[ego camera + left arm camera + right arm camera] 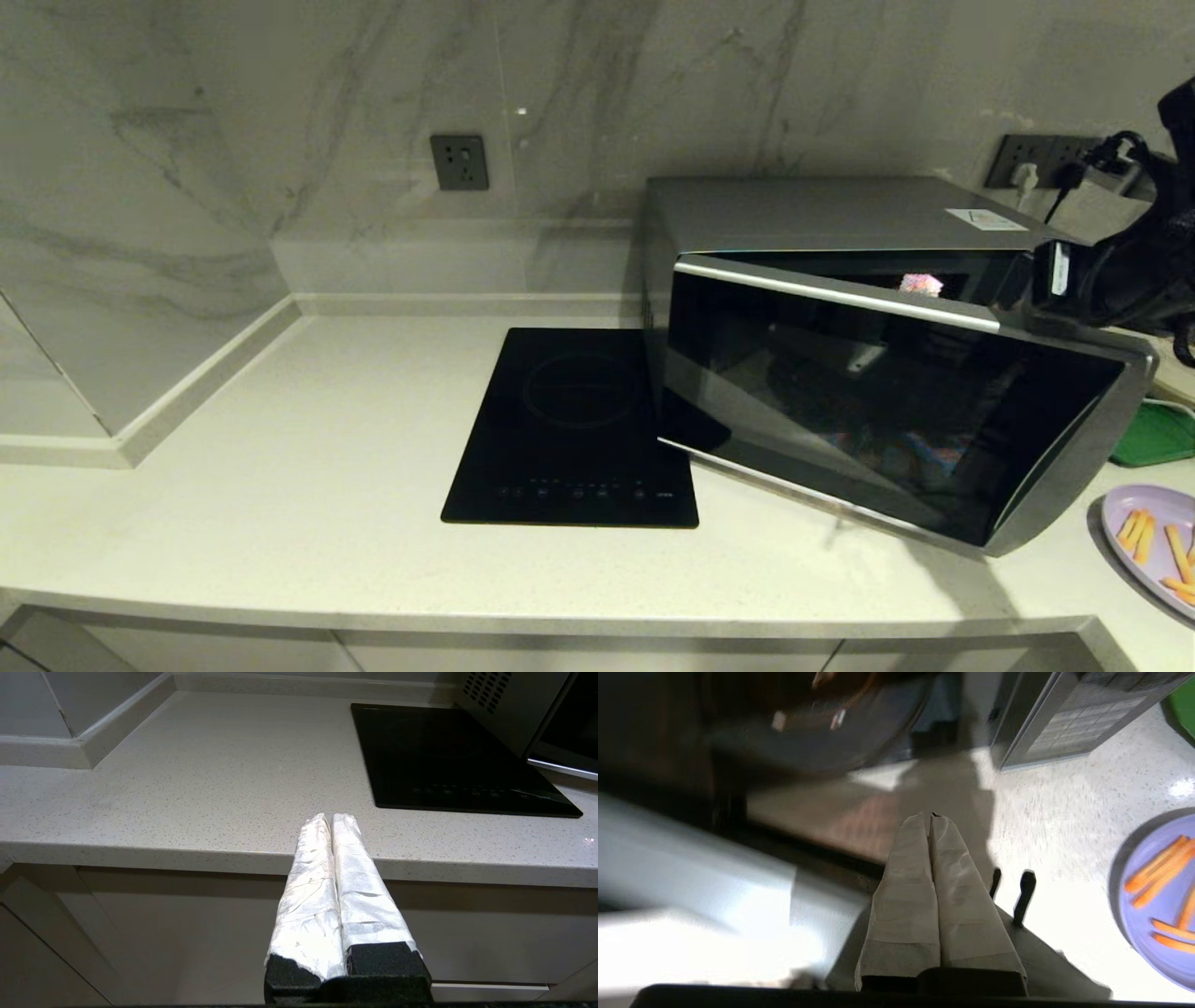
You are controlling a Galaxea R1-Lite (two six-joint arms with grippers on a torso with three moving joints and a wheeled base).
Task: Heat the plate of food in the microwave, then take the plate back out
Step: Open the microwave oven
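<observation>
The silver-grey microwave (822, 215) stands at the back right of the counter. Its dark glass door (887, 401) is swung partly open from a hinge on its left side. My right arm reaches in over the door's top right corner. In the right wrist view my right gripper (931, 816) is shut and holds nothing, just inside the door's free edge (714, 896), with the button panel (1073, 732) beyond it. The lilac plate of food (1153, 546) with orange sticks lies on the counter at the near right (1157, 896). My left gripper (331, 819) is shut and empty, parked low before the counter's front edge.
A flat black cooktop (579, 429) lies on the counter left of the microwave (448, 756). A green tray (1158, 434) lies behind the plate. Cables and a wall socket (1046, 159) sit behind the microwave's right end. A marble wall closes the counter's left side.
</observation>
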